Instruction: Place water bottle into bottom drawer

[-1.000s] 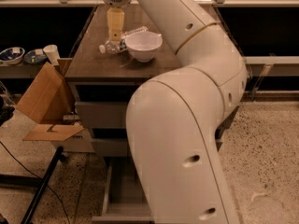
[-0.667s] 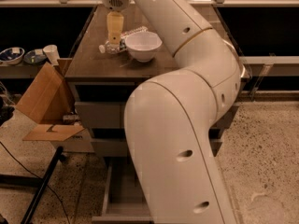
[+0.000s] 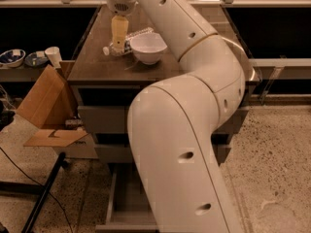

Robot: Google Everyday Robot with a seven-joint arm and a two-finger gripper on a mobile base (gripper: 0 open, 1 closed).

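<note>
Nearest to us, well below and in front of the white bowl [image 3: 148, 47], the bottom drawer [image 3: 124, 203] stands pulled open; the part of its interior that the arm [image 3: 180, 144] does not hide holds nothing that we can make out. That arm fills the middle of the view and reaches up and back toward the bowl. Directly below the bowl, the two upper drawers [image 3: 99, 119] appear shut. The bowl sits on the worktop [image 3: 97, 69]; the water bottle [image 3: 111, 50] lies on its side just left of the bowl, white cap pointing away from it. The gripper [image 3: 119, 40] hangs pointing down just left of the bowl, right at the bottle; we cannot tell whether the jaws are spread or already pinching it.

Our assessment: the drawer is ready; the bottle is not yet lifted; the lift, the carry down and forward from the bowl, and the release into the drawer all remain.
</note>
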